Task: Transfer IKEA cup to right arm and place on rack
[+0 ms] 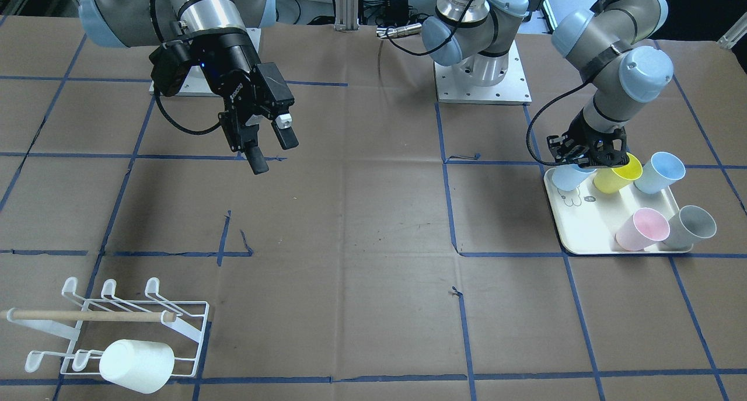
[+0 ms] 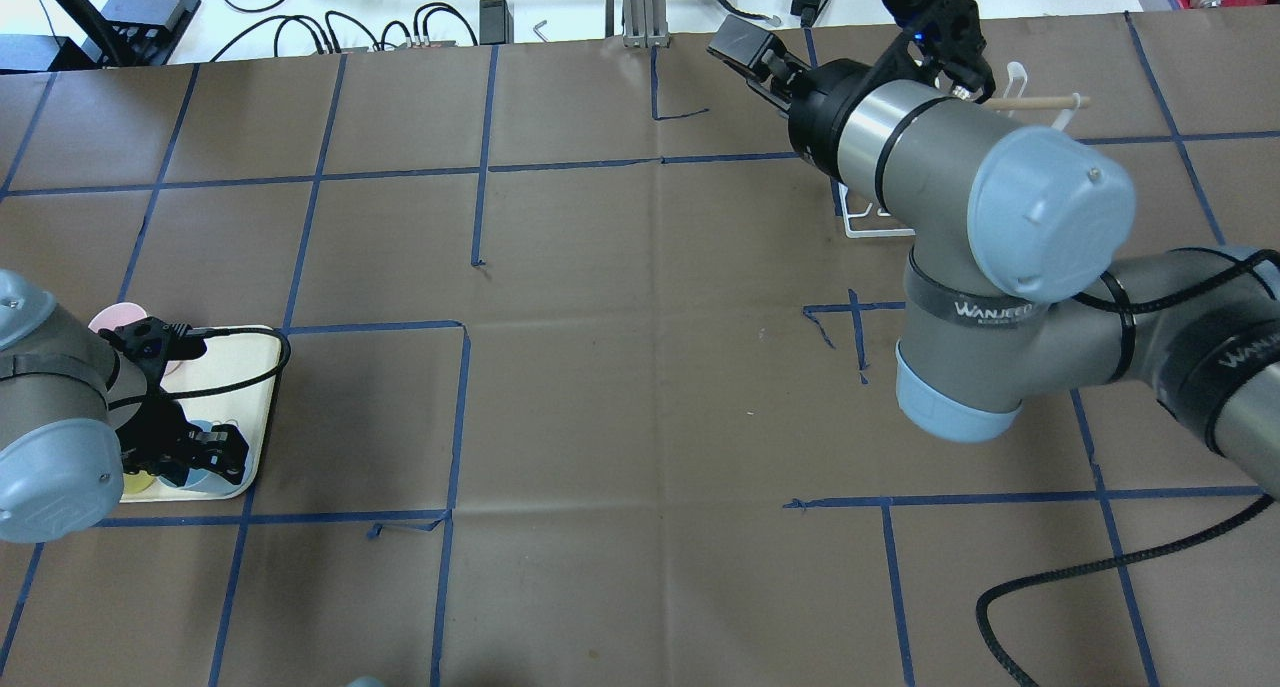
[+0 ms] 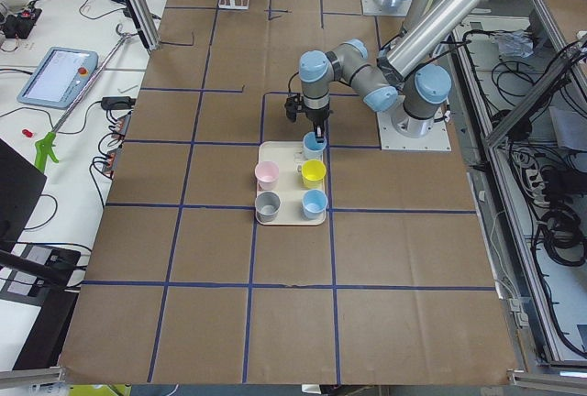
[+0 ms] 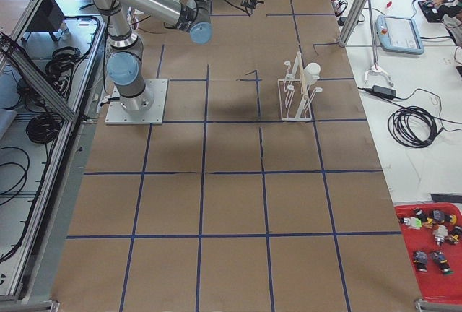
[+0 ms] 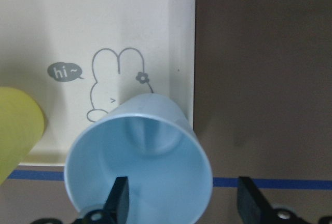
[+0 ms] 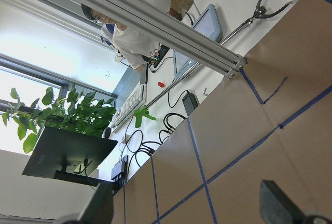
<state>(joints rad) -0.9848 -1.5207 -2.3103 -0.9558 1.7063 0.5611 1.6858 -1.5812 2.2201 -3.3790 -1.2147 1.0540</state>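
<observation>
A pale blue IKEA cup (image 1: 567, 177) stands on the corner of the cream tray (image 1: 583, 232), and it also shows in the left wrist view (image 5: 104, 156). My left gripper (image 1: 583, 159) is right over it and closing. In the left wrist view the left gripper (image 5: 184, 195) straddles the cup's wall, one finger inside and one outside. My right gripper (image 1: 271, 144) is open and empty, held above the table. The white wire rack (image 1: 181, 325) with its wooden dowel stands near the table's edge and carries a white cup (image 1: 137, 366).
On the tray are also a yellow cup (image 1: 618, 174), a light blue cup (image 1: 660, 171), a pink cup (image 1: 642, 229) and a grey cup (image 1: 693, 226). In the overhead view the right arm (image 2: 950, 167) hides most of the rack (image 2: 870, 229).
</observation>
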